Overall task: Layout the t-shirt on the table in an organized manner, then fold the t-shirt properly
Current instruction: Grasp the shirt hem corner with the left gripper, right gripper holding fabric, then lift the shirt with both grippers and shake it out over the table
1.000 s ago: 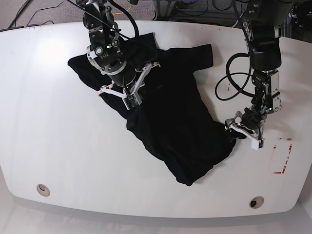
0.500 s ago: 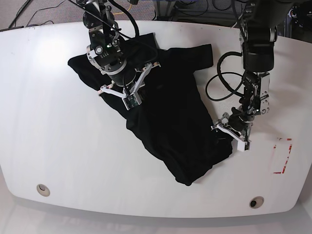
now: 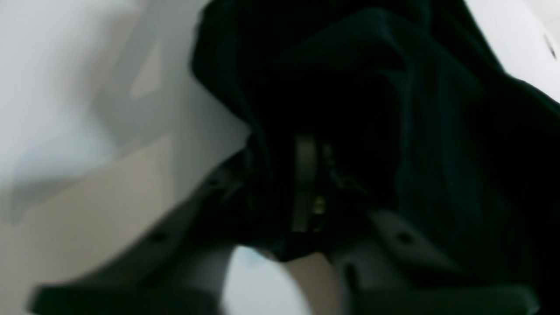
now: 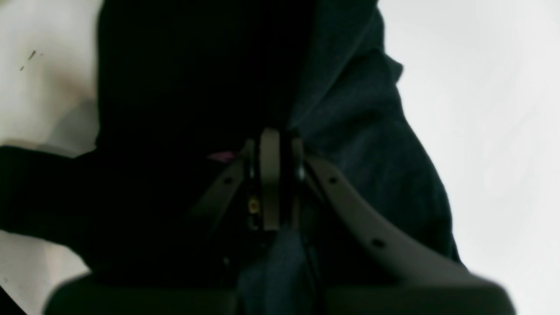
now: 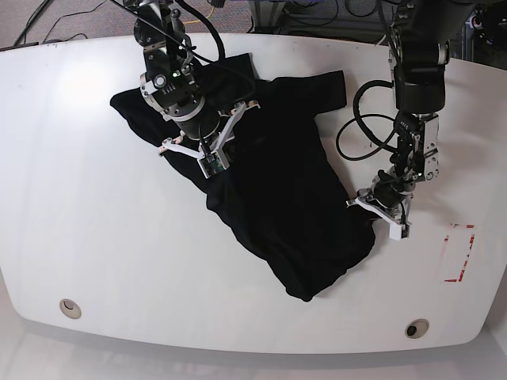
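On the white table [image 5: 79,237], crumpled black t-shirt [image 5: 277,198], both grippers' tips buried in cloth, left gripper [image 5: 379,215] and right gripper [image 5: 211,162] pinching it.

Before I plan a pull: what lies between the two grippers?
Only the t-shirt: its black cloth spans from the right gripper to the left gripper, as the base view shows.

This looks like a robotics lab rather than anyone's home. Two black robot arms, one at the left [image 5: 178,95] and one at the right [image 5: 418,87], are mounted at the far edge of a big glossy white table [image 5: 71,206], with loose cables [image 5: 360,131] looping off them. A red tape rectangle [image 5: 458,253] is marked on the tabletop, and more wires trail across the grey floor [image 5: 47,20] behind.
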`<state>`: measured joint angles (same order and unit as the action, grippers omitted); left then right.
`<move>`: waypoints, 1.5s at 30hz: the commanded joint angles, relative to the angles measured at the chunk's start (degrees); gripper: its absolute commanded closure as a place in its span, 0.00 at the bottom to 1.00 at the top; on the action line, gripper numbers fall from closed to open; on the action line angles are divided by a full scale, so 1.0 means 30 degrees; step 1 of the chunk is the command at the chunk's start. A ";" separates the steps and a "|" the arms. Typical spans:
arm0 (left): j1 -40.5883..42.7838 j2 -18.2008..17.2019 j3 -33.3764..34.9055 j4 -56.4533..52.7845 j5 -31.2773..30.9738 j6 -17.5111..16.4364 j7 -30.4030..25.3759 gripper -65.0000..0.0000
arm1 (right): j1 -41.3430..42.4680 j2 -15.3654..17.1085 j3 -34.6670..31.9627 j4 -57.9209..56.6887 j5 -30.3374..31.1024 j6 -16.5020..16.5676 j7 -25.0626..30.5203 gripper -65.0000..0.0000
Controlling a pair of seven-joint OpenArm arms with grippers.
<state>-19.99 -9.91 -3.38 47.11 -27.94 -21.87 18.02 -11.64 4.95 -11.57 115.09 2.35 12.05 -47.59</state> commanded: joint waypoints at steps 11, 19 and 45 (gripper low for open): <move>-0.0444 -0.0696 -0.0501 0.0897 -0.0165 0.1385 -0.0278 1.00 | 0.0348 -0.0053 0.3081 0.0421 0.0228 0.0187 0.0553 1.00; 0.0641 -0.1282 -0.0764 0.3856 -0.0194 0.1385 -0.0161 1.00 | 0.1110 0.0005 0.6539 0.0363 0.1429 0.1594 0.0436 1.00; 0.1051 -0.1575 -0.4310 1.4962 -0.0136 0.1385 0.6843 1.00 | 0.7206 0.3229 0.9059 -0.1015 0.1546 0.4319 -0.1117 1.00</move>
<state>-14.96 -13.91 -16.10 89.27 -27.86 -17.65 39.79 7.09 13.32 15.46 112.44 6.87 25.50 -52.31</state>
